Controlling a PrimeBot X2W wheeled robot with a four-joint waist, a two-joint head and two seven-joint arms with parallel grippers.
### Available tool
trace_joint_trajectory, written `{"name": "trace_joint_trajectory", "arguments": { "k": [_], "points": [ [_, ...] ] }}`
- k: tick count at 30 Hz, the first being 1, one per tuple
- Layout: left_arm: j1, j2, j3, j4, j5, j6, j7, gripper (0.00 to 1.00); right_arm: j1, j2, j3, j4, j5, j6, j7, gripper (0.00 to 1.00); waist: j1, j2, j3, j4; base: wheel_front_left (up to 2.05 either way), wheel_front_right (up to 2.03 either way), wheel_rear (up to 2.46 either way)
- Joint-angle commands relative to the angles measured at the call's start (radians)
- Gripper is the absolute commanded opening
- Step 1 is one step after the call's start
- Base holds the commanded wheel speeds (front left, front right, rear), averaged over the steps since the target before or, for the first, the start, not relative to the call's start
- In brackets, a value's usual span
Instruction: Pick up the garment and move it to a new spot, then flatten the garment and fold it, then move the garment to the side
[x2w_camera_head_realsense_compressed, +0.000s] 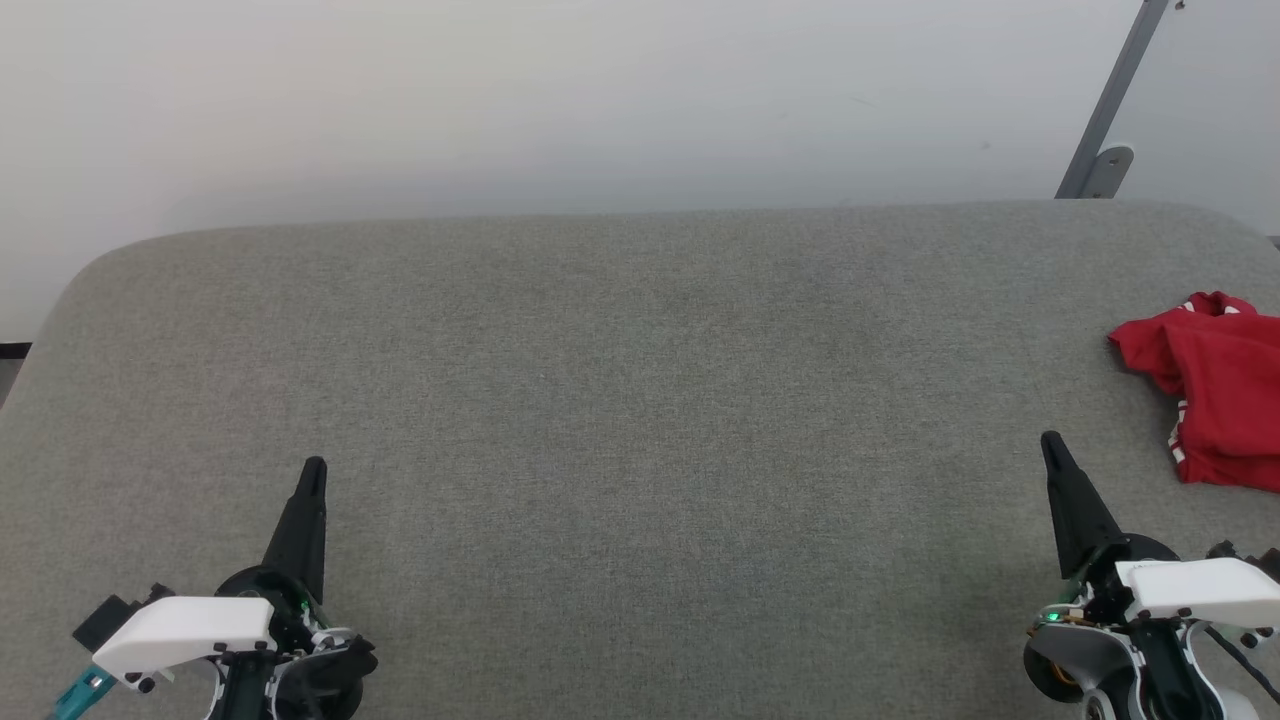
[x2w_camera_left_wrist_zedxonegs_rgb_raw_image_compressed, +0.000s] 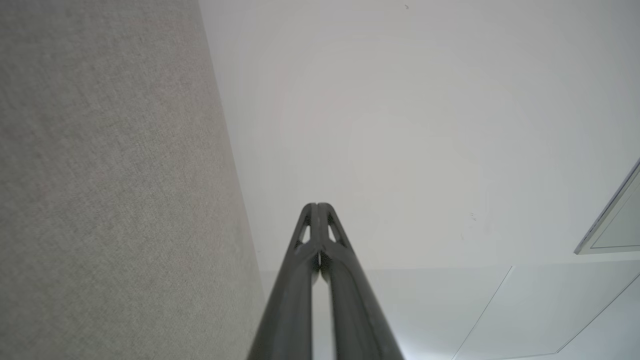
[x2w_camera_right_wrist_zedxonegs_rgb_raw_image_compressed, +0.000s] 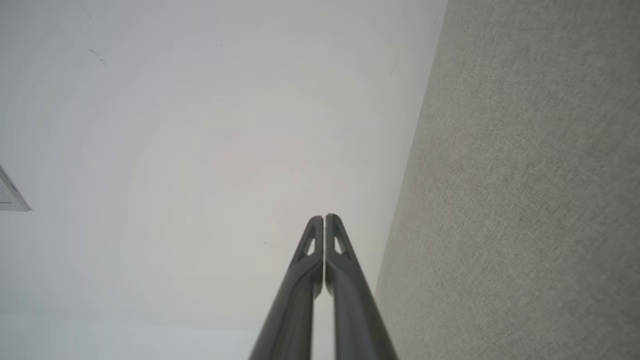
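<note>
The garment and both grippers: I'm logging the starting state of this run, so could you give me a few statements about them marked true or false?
1. The garment lies bunched up near the right side of the table. True.
2. The right gripper is gripping the garment. False: its fingers are shut on nothing, and it is apart from the cloth.
3. The left gripper has its fingers closed together. True.
4. The left gripper is nearer the garment than the right gripper. False: the right gripper is much nearer.

head: high, down at table (x2w_camera_head_realsense_compressed: 640, 330) | wrists: low, toward wall (x2w_camera_left_wrist_zedxonegs_rgb_raw_image_compressed: 400, 125), table shared
</note>
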Motion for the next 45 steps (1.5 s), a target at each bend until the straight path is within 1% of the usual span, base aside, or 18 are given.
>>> {"name": "trace_joint_trajectory", "arguments": {
  "k": [1, 45],
  "points": [
    [-0.011, 0.000, 0.002, 0.000, 0.000, -0.005, 0.005, 0.00, -0.005, 0.002, 0.001, 0.003, 0.004, 0.000, 0.002, 0.00, -0.0001, -0.0001, 0.000, 0.000, 0.00, 0.00, 0.00],
    [-0.012, -0.007, 0.011, 0.001, 0.009, -0.005, 0.011, 0.00, -0.005, 0.002, 0.002, 0.003, 0.004, 0.000, 0.001, 0.00, -0.0001, -0.0001, 0.000, 0.000, 0.00, 0.00, 0.00]
  ]
}}
